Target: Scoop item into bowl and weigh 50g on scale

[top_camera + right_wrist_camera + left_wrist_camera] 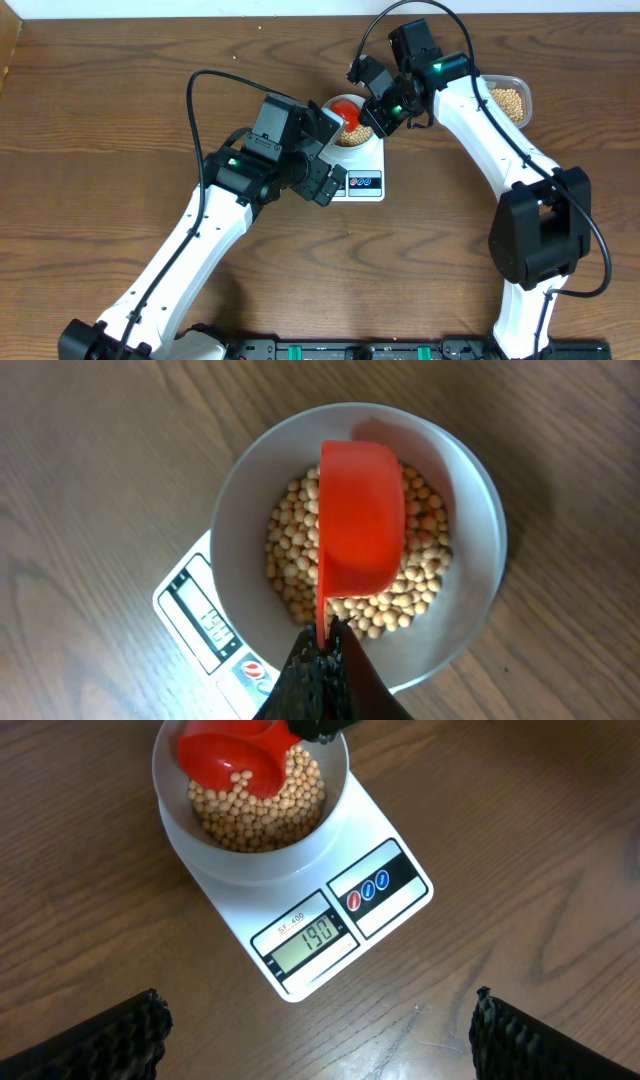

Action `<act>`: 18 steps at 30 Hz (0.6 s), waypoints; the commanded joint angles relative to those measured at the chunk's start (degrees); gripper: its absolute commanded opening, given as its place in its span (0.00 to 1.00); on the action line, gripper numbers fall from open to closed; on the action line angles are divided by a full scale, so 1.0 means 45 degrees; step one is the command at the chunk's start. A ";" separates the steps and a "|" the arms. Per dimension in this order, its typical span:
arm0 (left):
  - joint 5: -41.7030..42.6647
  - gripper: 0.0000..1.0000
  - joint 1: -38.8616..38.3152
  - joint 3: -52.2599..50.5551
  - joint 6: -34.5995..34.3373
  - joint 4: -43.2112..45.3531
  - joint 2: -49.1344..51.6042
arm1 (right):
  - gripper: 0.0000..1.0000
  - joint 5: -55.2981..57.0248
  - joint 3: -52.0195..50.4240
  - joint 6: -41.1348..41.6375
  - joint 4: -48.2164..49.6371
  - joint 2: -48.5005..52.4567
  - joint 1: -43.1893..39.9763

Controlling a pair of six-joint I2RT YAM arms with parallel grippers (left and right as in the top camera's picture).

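Note:
The pale bowl [470, 490] sits on the white scale [390, 925], partly filled with tan beans [262, 815]. A red scoop [362, 515] is turned over above the beans inside the bowl, and my right gripper [322, 645] is shut on its thin red handle. In the overhead view the bowl [346, 140] and scoop [347, 113] lie between both arms, with the right gripper [384, 112] just beside them. My left gripper [320, 1035] hovers open over the scale, near the display [305, 935], its fingertips [150, 1015] wide apart and empty.
A clear plastic tub [509, 101] holding more beans stands at the back right, behind the right arm. The scale [362, 178] has three round buttons [368, 892] on its front. Wooden tabletop [120, 140] stretches to the left.

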 commanded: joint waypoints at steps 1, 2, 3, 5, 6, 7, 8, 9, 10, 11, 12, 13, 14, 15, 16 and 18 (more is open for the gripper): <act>0.0058 0.98 0.0053 0.0000 0.0209 -0.0049 0.0097 | 0.01 -0.0583 0.0126 0.0189 -0.0053 0.0117 0.0024; 0.0058 0.98 0.0053 0.0000 0.0209 -0.0049 0.0097 | 0.01 -0.0593 0.0126 0.0204 -0.0058 0.0117 -0.0005; 0.0058 0.98 0.0053 0.0000 0.0209 -0.0049 0.0097 | 0.01 -0.0588 0.0126 0.0282 -0.0058 0.0117 -0.0024; 0.0058 0.98 0.0053 0.0000 0.0209 -0.0049 0.0097 | 0.01 -0.0602 0.0126 0.0330 -0.0068 0.0117 -0.0087; 0.0058 0.98 0.0053 0.0000 0.0209 -0.0049 0.0097 | 0.01 -0.0699 0.0126 0.0330 -0.0073 0.0117 -0.0117; 0.0058 0.98 0.0053 0.0000 0.0209 -0.0049 0.0097 | 0.01 -0.0850 0.0126 0.0330 -0.0073 0.0117 -0.0155; 0.0058 0.98 0.0053 0.0000 0.0209 -0.0049 0.0097 | 0.01 -0.1190 0.0126 0.0330 -0.0068 0.0117 -0.0238; 0.0058 0.98 0.0053 0.0000 0.0209 -0.0049 0.0097 | 0.01 -0.1384 0.0126 0.0330 -0.0068 0.0117 -0.0291; 0.0058 0.98 0.0053 0.0000 0.0209 -0.0049 0.0097 | 0.01 -0.1530 0.0126 0.0330 -0.0068 0.0117 -0.0350; 0.0058 0.98 0.0053 0.0000 0.0209 -0.0049 0.0097 | 0.01 -0.1666 0.0126 0.0379 -0.0063 0.0117 -0.0413; 0.0058 0.98 0.0053 0.0000 0.0209 -0.0049 0.0097 | 0.01 -0.1778 0.0126 0.0423 -0.0063 0.0117 -0.0471; 0.0058 0.98 0.0053 0.0000 0.0209 -0.0049 0.0097 | 0.01 -0.1948 0.0126 0.0427 -0.0068 0.0117 -0.0549; 0.0058 0.98 0.0053 0.0000 0.0209 -0.0049 0.0097 | 0.01 -0.2108 0.0126 0.0437 -0.0073 0.0117 -0.0627; 0.0058 0.98 0.0053 0.0000 0.0209 -0.0049 0.0097 | 0.01 -0.2297 0.0126 0.0510 -0.0073 0.0117 -0.0743; 0.0058 0.98 0.0053 0.0000 0.0209 -0.0049 0.0097 | 0.01 -0.2404 0.0126 0.0525 -0.0078 0.0117 -0.0806; 0.0058 0.98 0.0053 0.0000 0.0209 -0.0049 0.0097 | 0.01 -0.2764 0.0126 0.0520 -0.0102 0.0117 -0.0976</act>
